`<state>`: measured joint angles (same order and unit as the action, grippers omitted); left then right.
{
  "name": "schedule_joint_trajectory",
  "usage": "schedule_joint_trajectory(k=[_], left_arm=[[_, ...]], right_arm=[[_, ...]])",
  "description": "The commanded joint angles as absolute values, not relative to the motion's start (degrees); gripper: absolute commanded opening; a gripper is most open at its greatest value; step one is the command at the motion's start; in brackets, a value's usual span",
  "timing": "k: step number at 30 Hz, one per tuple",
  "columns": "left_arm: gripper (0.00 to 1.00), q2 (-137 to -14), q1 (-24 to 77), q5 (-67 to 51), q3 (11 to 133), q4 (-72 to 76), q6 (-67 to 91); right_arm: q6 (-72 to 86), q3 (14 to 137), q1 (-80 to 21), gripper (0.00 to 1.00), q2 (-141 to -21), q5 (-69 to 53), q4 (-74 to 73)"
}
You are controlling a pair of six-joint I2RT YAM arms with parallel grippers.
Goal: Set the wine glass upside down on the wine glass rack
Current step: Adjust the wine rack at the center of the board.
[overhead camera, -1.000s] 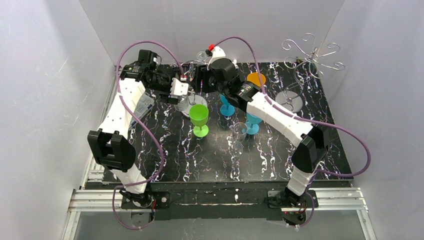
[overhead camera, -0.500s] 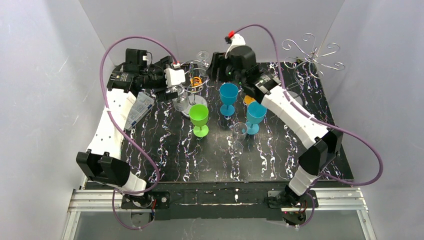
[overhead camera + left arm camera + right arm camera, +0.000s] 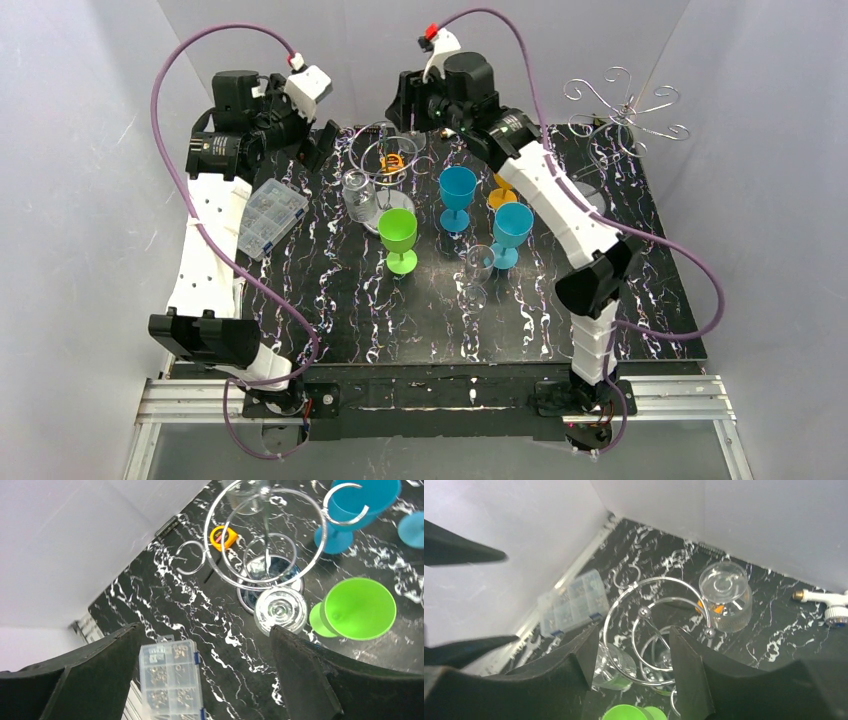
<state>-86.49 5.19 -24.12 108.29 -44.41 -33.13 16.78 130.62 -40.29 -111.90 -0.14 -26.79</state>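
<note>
**L gripper** (image 3: 205, 630): raised at 10 o'clock of table (image 3: 400, 325). Jaws at full spread, nothing between. Below it are the loop stand (image 3: 265, 540), a clear glass (image 3: 280, 609) and a green glass (image 3: 360, 607).

**R gripper** (image 3: 634, 630): high at 12 o'clock, over the loop stand. Jaws part-spread, empty.

**Rack** (image 3: 622, 105): 2 o'clock corner, scroll arms bare, well apart from both grippers.

**Wine glass** (image 3: 478, 262): clear, stemmed, upright, near table centre, untouched. Just beside a blue glass (image 3: 511, 222), w/ a second blue glass (image 3: 457, 188) at its 11 o'clock. Prob. the one meant, though other clear glasses stand by the loop stand.

**Parts box** (image 3: 265, 215): 9 o'clock edge.

**Step in hand (judged):** approach & grasp. Nothing hangs on the rack yet.

**Method, recommended:**
- R gripper is the nearer to the rack, so it should take the glass.
- Descend from above w/o knocking the blue glass.
- Close gently on stem or low bowl, since the glass looks thin and likely slippery.
- Lift above the neighbours before turning over.
- Once inverted, slide the stem along a scroll arm so the foot hangs on the wire.
- L gripper best kept out at 10 o'clock.
</note>
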Motion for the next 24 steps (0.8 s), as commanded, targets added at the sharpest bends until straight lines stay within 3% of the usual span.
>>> schedule_joint_trajectory(k=[1,10,16,24], left_arm=[[0.98,-87.4,5.1,-13.5,110.7,-44.2,-19.9],[0.98,-86.0,5.0,-11.3,106.7,-43.7,-13.8],[0.98,-84.9,5.0,-11.8,104.1,-42.3,-13.9],[0.98,-84.8,5.0,-14.1,103.4,-40.7,-13.5]], right_arm=[[12.3,133.9,-41.2,0.64,-115.0,-1.4,-29.3],[9.1,134.7,-44.2,0.66,-117.6,2.5,-29.2],[9.3,133.3,-44.5,0.57,-118.5,4.9,-25.4],[10.3,133.2,-44.6,0.52,-120.6,4.8,-22.6]])
